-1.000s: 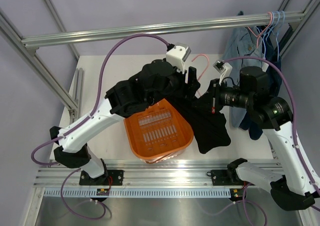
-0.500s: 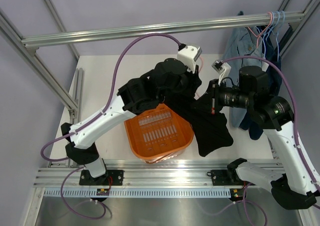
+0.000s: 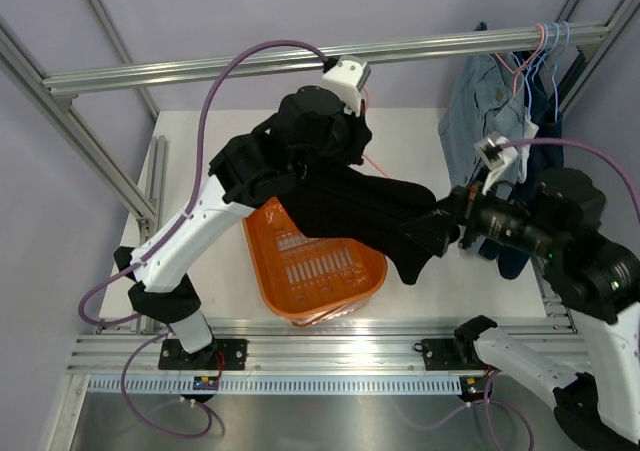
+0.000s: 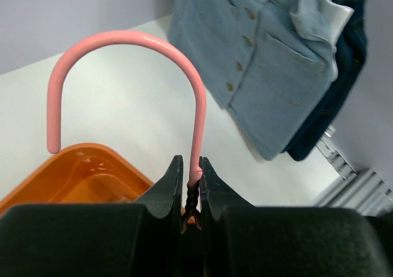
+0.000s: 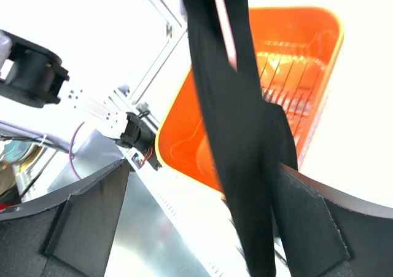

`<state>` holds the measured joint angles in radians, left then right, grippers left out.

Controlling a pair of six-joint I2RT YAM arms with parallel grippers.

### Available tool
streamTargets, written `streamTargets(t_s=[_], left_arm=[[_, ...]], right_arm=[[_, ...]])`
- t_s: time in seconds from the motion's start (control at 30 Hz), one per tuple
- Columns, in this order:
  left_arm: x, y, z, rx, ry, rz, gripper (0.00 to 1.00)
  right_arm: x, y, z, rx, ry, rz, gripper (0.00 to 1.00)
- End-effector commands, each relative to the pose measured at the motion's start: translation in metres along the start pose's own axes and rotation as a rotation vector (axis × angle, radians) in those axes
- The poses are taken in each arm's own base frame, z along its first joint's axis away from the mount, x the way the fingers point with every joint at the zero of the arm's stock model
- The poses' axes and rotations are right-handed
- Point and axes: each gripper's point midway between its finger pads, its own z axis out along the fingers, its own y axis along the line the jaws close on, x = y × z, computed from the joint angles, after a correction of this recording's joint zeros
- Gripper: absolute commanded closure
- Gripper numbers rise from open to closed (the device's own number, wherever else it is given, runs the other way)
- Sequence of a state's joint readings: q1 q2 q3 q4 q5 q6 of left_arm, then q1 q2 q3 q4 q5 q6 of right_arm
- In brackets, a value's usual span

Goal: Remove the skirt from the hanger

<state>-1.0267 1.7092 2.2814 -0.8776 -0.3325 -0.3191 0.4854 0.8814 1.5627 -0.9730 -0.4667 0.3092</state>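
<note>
The light-blue denim skirt, with buttons down its front, hangs from the rail at the back right; neither gripper touches it. My left gripper is shut on the neck of a pink wire hanger, just below its hook. A black garment hangs from that hanger over the orange basket. My right gripper is open, and the garment's lower end dangles between its fingers, close to the right one.
Dark navy jeans hang behind the skirt. Pink and light-blue hangers sit on the metal rail. The orange basket stands on the white table near the front rail.
My left gripper has shut on the pink hanger's neck and lifted it up and back to the left. My right gripper has opened, let go of the black garment and drawn back right.
</note>
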Motion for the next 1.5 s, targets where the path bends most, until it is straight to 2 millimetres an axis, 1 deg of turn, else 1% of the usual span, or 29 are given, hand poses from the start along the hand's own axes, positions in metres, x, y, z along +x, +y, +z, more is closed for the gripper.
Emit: streamTargets(t_s=[0.0,0.03,0.1,0.17,0.2,0.23,0.27,0.3,0.33,0.37,0.4,0.43,0.47,0.5,0.53,0.57,0.63,0.73,0.77,0.83,1.0,1.17,1.2,1.3,1.33,1.37,1.4,1.43,1.47], left_arm=[[-0.049,0.024,-0.037,-0.013,-0.136,-0.02,1.0],[-0.055,0.027,-0.047,-0.01,-0.156,-0.034,1.0],[-0.056,0.032,-0.051,-0.013,-0.16,-0.04,1.0],[-0.06,0.035,-0.059,-0.017,-0.173,-0.049,1.0],[-0.06,0.036,-0.061,-0.019,-0.176,-0.054,1.0],[-0.061,0.037,-0.063,-0.021,-0.178,-0.06,1.0],[-0.064,0.037,-0.069,-0.016,-0.19,-0.068,1.0],[-0.065,0.037,-0.072,-0.015,-0.195,-0.083,1.0],[-0.067,0.039,-0.076,-0.02,-0.202,-0.095,1.0],[-0.068,0.041,-0.079,-0.026,-0.21,-0.105,1.0],[-0.073,0.042,-0.087,-0.023,-0.226,-0.121,1.0],[-0.075,0.043,-0.091,-0.018,-0.233,-0.145,1.0],[-0.077,0.041,-0.094,-0.003,-0.238,-0.156,1.0],[-0.079,0.04,-0.098,0.008,-0.246,-0.169,1.0],[-0.081,0.039,-0.101,0.015,-0.251,-0.175,1.0],[-0.081,0.039,-0.102,0.017,-0.248,-0.18,1.0],[-0.08,0.04,-0.105,0.017,-0.247,-0.183,1.0],[-0.077,0.042,-0.102,0.002,-0.239,-0.181,1.0],[-0.076,0.043,-0.101,-0.002,-0.237,-0.179,1.0],[-0.076,0.042,-0.1,-0.001,-0.239,-0.184,1.0],[-0.074,0.045,-0.094,-0.021,-0.233,-0.179,1.0],[-0.075,0.05,-0.091,-0.059,-0.24,-0.164,1.0],[-0.075,0.051,-0.088,-0.065,-0.236,-0.156,1.0],[-0.077,0.052,-0.086,-0.075,-0.237,-0.132,1.0],[-0.076,0.052,-0.085,-0.074,-0.235,-0.121,1.0],[-0.076,0.05,-0.085,-0.064,-0.232,-0.105,1.0],[-0.077,0.051,-0.09,-0.055,-0.237,-0.078,1.0],[-0.077,0.052,-0.094,-0.056,-0.237,-0.073,1.0],[-0.072,0.054,-0.094,-0.063,-0.224,-0.069,1.0]], right_arm=[[0.002,-0.002,-0.022,0.05,-0.062,-0.03,0.01],[0.008,-0.004,-0.022,0.056,-0.043,-0.031,0.0],[0.014,-0.006,-0.018,0.049,-0.018,-0.026,0.01],[0.014,-0.006,-0.013,0.032,-0.023,-0.029,0.01],[0.012,-0.004,-0.015,0.026,-0.043,-0.03,0.0],[0.005,-0.003,-0.014,0.019,-0.079,-0.043,0.01],[0.006,-0.006,-0.011,0.023,-0.089,-0.045,0.01],[0.002,-0.004,-0.016,0.02,-0.125,-0.053,0.02],[-0.006,-0.001,-0.015,0.009,-0.167,-0.068,0.03],[-0.003,-0.005,-0.011,0.008,-0.172,-0.062,0.03],[-0.005,-0.003,-0.013,-0.002,-0.198,-0.062,0.05],[-0.013,0.0,-0.012,-0.02,-0.241,-0.078,0.07],[-0.008,-0.004,-0.006,-0.022,-0.237,-0.075,0.08],[-0.01,-0.003,-0.007,-0.028,-0.258,-0.078,0.1],[-0.015,-0.002,-0.006,-0.039,-0.284,-0.084,0.15],[-0.014,-0.003,-0.003,-0.041,-0.285,-0.082,0.18],[-0.018,0.003,-0.003,-0.076,-0.297,-0.084,0.26],[-0.022,0.011,-0.002,-0.117,-0.306,-0.08,0.29],[-0.023,0.013,-0.003,-0.126,-0.31,-0.081,0.32],[-0.027,0.019,-0.002,-0.157,-0.314,-0.08,0.33],[-0.027,0.032,0.007,-0.246,-0.258,-0.067,0.44],[-0.027,0.04,0.003,-0.282,-0.257,-0.071,0.45],[-0.026,0.042,0.001,-0.288,-0.258,-0.073,0.45],[-0.021,0.042,-0.004,-0.283,-0.251,-0.075,0.45],[-0.015,0.036,-0.005,-0.249,-0.233,-0.057,0.44],[-0.021,0.027,-0.009,-0.179,-0.269,-0.048,0.42],[-0.013,0.017,-0.013,-0.113,-0.248,-0.039,0.39],[-0.017,0.013,-0.021,-0.065,-0.264,-0.042,0.32],[-0.018,0.006,-0.025,-0.009,-0.27,-0.041,0.31]])
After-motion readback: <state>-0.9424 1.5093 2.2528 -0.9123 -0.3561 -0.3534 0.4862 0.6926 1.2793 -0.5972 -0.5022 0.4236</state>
